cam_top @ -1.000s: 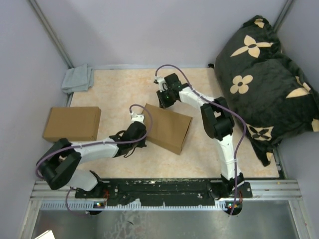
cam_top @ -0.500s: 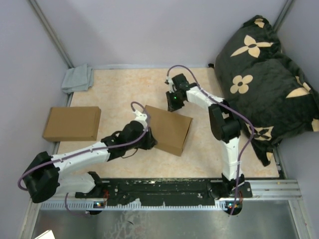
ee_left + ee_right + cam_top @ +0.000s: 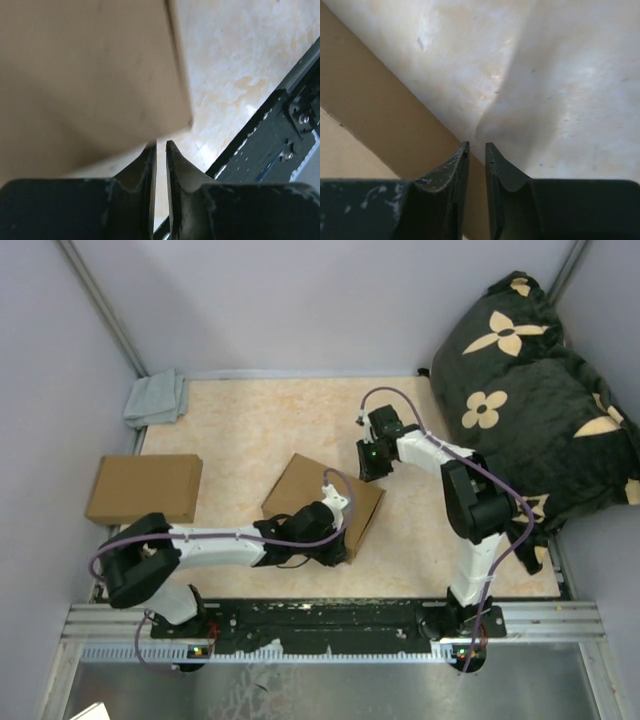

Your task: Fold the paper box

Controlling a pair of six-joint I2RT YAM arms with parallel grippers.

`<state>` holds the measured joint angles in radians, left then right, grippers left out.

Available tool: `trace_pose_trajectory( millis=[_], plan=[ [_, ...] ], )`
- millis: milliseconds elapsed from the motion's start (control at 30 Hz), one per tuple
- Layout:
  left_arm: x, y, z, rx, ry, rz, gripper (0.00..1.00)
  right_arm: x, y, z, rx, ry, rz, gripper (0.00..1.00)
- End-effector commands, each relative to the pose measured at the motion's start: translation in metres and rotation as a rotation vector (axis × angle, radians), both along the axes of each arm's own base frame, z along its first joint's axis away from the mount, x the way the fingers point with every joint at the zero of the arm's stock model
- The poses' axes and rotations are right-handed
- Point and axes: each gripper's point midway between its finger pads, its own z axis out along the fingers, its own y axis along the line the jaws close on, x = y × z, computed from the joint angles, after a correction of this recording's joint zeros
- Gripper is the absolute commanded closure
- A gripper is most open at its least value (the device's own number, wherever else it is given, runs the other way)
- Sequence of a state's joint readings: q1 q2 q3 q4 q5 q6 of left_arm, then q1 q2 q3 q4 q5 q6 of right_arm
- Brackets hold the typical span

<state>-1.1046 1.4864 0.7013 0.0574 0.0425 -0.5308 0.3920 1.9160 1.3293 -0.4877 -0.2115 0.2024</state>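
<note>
The paper box [image 3: 300,485] lies closed and flat in the middle of the table, turned at an angle. My left gripper [image 3: 338,548] reaches across its near side to the near right corner. In the left wrist view the box [image 3: 85,75] fills the upper left, and the gripper [image 3: 161,145] is shut and empty just below that corner. My right gripper [image 3: 370,472] is at the box's far right corner. In the right wrist view it [image 3: 476,146] is slightly open and empty, its tips at the box's side wall [image 3: 385,120].
A second flat brown box [image 3: 145,488] lies at the left edge. A small grey cloth [image 3: 157,398] sits at the far left corner. A big black flowered cushion [image 3: 530,390] fills the right side. The black base rail [image 3: 280,130] runs along the near edge.
My left gripper has swept right along the box's near side, from its left end to the near right corner. My right gripper has moved right and nearer along the far edge.
</note>
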Motion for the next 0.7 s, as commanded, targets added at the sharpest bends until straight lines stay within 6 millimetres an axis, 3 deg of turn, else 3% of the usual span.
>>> trace_pose_trajectory(
  millis=[0,167,300,467,667],
  plan=[
    [0.022,-0.045,0.011,-0.091,-0.063,0.034,0.82,-0.022,0.031,0.013,0.035,-0.034,0.135,0.80],
    [0.077,-0.062,0.013,-0.079,-0.238,0.224,0.82,-0.035,0.053,0.011,0.070,-0.037,0.196,0.79],
    [0.103,-0.073,0.027,-0.027,-0.322,0.279,0.84,-0.032,0.055,0.010,0.062,-0.033,0.203,0.79],
    [0.109,-0.059,0.033,0.029,-0.363,0.311,0.85,-0.025,0.051,0.006,0.024,-0.024,0.184,0.79],
    [0.097,-0.034,0.028,0.060,-0.340,0.315,0.85,-0.023,0.048,-0.001,0.002,-0.014,0.151,0.79]
  ],
)
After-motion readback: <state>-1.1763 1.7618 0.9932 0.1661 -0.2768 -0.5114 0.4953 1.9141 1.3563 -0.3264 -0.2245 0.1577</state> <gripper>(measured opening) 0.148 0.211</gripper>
